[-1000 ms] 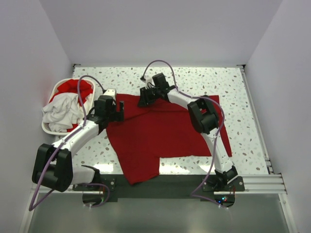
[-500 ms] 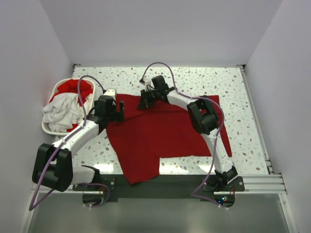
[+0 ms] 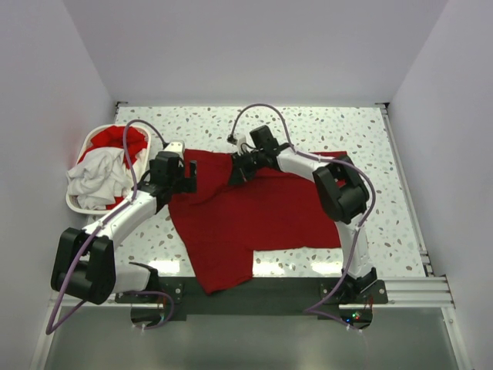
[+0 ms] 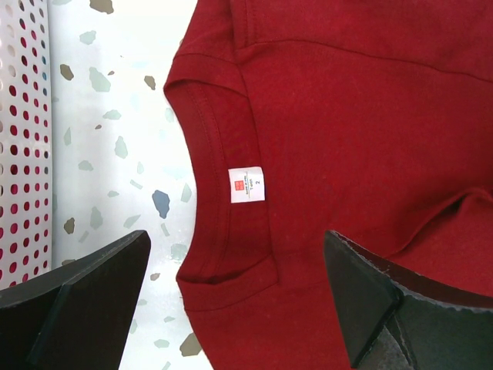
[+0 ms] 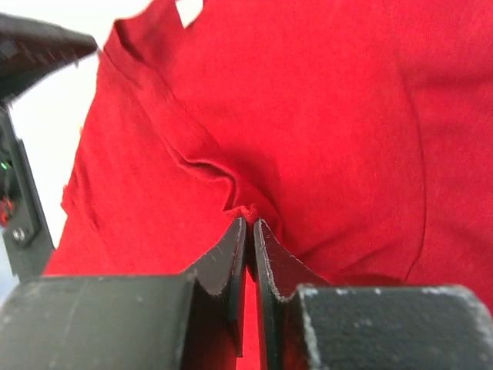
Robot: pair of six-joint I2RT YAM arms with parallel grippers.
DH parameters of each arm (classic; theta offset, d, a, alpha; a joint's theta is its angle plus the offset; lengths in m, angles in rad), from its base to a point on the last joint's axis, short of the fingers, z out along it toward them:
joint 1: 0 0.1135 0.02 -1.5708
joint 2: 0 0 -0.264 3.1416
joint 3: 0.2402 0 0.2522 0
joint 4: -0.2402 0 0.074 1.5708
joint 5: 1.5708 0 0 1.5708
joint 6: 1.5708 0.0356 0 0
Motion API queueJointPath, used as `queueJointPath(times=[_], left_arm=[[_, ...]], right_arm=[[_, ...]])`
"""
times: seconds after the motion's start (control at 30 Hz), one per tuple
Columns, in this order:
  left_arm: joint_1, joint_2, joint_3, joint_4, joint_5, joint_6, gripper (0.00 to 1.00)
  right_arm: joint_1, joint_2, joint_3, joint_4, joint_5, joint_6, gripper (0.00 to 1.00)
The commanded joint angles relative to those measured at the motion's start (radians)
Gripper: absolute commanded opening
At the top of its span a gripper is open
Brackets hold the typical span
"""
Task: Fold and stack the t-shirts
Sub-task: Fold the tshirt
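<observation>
A deep red t-shirt lies spread on the speckled table. Its collar and small white neck label show in the left wrist view. My left gripper hovers open over that collar at the shirt's far left corner, one finger above the bare table and the other above the cloth. My right gripper is over the shirt, in from its far edge, shut on a small pinched fold of the red cloth. A white t-shirt and another red t-shirt are heaped in the basket.
A white plastic laundry basket stands at the far left, close to the left arm; its perforated wall shows in the left wrist view. The enclosure's white walls ring the table. The shirt's near corner hangs over the front rail.
My right gripper has closed on a fold of cloth in from the shirt's far edge and shifted a little right and nearer, its elbow swinging right. The left arm has not moved.
</observation>
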Motion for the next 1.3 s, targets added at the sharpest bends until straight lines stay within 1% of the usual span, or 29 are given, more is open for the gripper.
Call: queueJointPath(times=[0.0,0.1,0.13,0.17,0.2,0.27,0.3,0.37,0.47,0.5,0.53,0.6,0.63,0.67,0.7,0.73,0.77,0.8,0.83,0.87,0.9,0.93,0.97,1.07,1.1,1.13,1.27], left_arm=[[0.002,-0.003,0.006,0.038,0.002,0.008,0.99],[0.001,-0.005,0.003,0.038,0.003,0.007,0.99],[0.001,-0.003,0.003,0.036,0.003,0.007,0.99],[0.001,-0.003,0.004,0.036,0.005,0.007,0.99],[0.001,-0.006,0.003,0.035,0.011,0.005,0.99],[-0.001,-0.006,0.003,0.035,0.014,0.005,0.99],[-0.002,-0.006,0.004,0.035,0.02,0.004,0.99],[-0.005,-0.005,0.004,0.033,0.025,0.001,0.99],[-0.005,-0.014,0.001,0.038,0.04,-0.027,0.98],[-0.005,-0.016,0.001,0.041,0.032,-0.035,0.98],[-0.005,-0.014,0.003,0.049,0.022,-0.042,0.97],[-0.002,0.006,0.027,0.064,0.005,-0.062,0.96],[-0.001,0.02,0.047,0.064,0.002,-0.068,0.94],[-0.001,0.059,0.067,0.063,-0.007,-0.073,0.93],[-0.001,0.081,0.116,0.063,-0.015,-0.078,0.91],[-0.001,0.105,0.142,0.061,-0.024,-0.081,0.86],[-0.001,0.162,0.171,0.055,-0.035,-0.082,0.84],[-0.001,0.217,0.226,0.052,-0.052,-0.084,0.77],[-0.001,0.218,0.254,0.055,-0.057,-0.084,0.75],[-0.001,0.269,0.299,0.058,-0.066,-0.082,0.73],[-0.001,0.296,0.317,0.064,-0.069,-0.081,0.68],[0.001,0.32,0.336,0.069,-0.075,-0.079,0.66],[0.004,0.374,0.354,0.075,-0.083,-0.076,0.6],[0.011,0.473,0.435,0.079,-0.087,-0.072,0.49],[0.013,0.495,0.449,0.081,-0.087,-0.072,0.47],[0.017,0.536,0.46,0.079,-0.087,-0.072,0.43],[0.034,0.616,0.507,0.061,-0.084,-0.087,0.33]], right_arm=[[0.005,-0.06,-0.049,-0.048,-0.022,-0.087,0.09],[0.006,-0.092,-0.088,-0.069,0.001,-0.127,0.13],[0.005,-0.103,-0.099,-0.074,0.008,-0.138,0.18],[0.006,-0.114,-0.113,-0.082,0.019,-0.142,0.21],[0.006,-0.137,-0.134,-0.086,0.04,-0.148,0.27],[0.006,-0.162,-0.154,-0.108,0.05,-0.153,0.33],[0.006,-0.194,-0.174,-0.112,0.06,-0.153,0.39],[0.005,-0.235,-0.199,-0.117,0.079,-0.149,0.41],[0.003,-0.326,-0.265,-0.108,0.183,-0.127,0.48],[0.003,-0.347,-0.273,-0.108,0.247,-0.126,0.52],[-0.001,-0.385,-0.277,-0.111,0.298,-0.112,0.53],[-0.01,-0.413,-0.273,-0.142,0.397,-0.101,0.56],[-0.036,-0.43,-0.27,-0.151,0.504,-0.057,0.57],[-0.053,-0.438,-0.27,-0.168,0.545,-0.041,0.58],[-0.073,-0.442,-0.271,-0.171,0.577,-0.027,0.59],[-0.128,-0.448,-0.274,-0.171,0.593,0.011,0.59],[-0.161,-0.458,-0.279,-0.166,0.606,0.034,0.58],[-0.223,-0.465,-0.291,-0.157,0.611,0.077,0.58],[-0.254,-0.465,-0.297,-0.157,0.611,0.094,0.58],[-0.283,-0.468,-0.308,-0.149,0.62,0.111,0.58],[-0.309,-0.465,-0.312,-0.142,0.617,0.124,0.58],[-0.361,-0.462,-0.316,-0.139,0.611,0.152,0.58],[-0.386,-0.458,-0.32,-0.131,0.607,0.166,0.57],[-0.461,-0.427,-0.319,-0.113,0.594,0.203,0.57],[-0.492,-0.407,-0.319,-0.108,0.591,0.21,0.57],[-0.506,-0.392,-0.314,-0.103,0.588,0.221,0.57],[-0.567,-0.32,-0.296,-0.09,0.57,0.255,0.57]])
